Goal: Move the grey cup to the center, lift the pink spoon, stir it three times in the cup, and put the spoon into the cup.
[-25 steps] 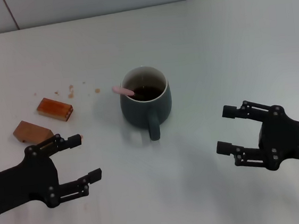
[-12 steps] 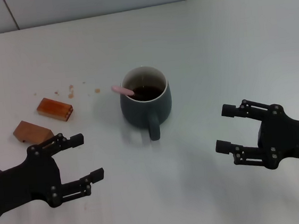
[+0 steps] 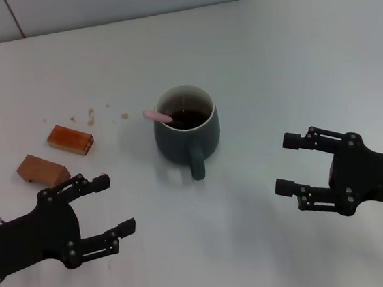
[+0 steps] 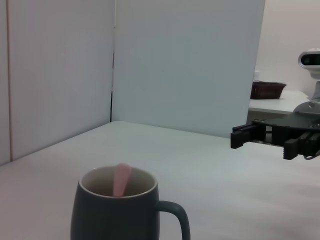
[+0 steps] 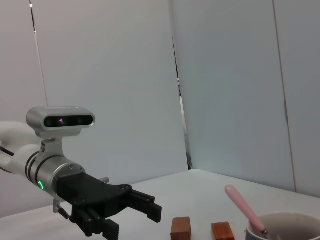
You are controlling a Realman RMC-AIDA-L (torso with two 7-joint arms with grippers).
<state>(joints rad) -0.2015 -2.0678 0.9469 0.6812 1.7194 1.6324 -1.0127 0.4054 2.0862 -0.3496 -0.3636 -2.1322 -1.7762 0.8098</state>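
Note:
The grey cup (image 3: pixel 187 129) stands upright mid-table with dark brown liquid and its handle toward me. The pink spoon (image 3: pixel 157 116) stands in the cup, its handle leaning over the rim on the left. The cup also shows in the left wrist view (image 4: pixel 120 210) with the spoon handle (image 4: pixel 121 179), and in the right wrist view (image 5: pixel 285 227) with the spoon (image 5: pixel 242 210). My left gripper (image 3: pixel 107 206) is open and empty, near the front left of the cup. My right gripper (image 3: pixel 288 164) is open and empty, to the cup's front right.
Two brown rectangular blocks (image 3: pixel 70 140) (image 3: pixel 41 169) lie left of the cup, with small crumbs (image 3: pixel 91 115) behind them. White wall panels (image 3: pixel 121 0) stand behind the table's far edge.
My left gripper has drawn back slightly toward the front edge. The cup, spoon and right gripper have not moved.

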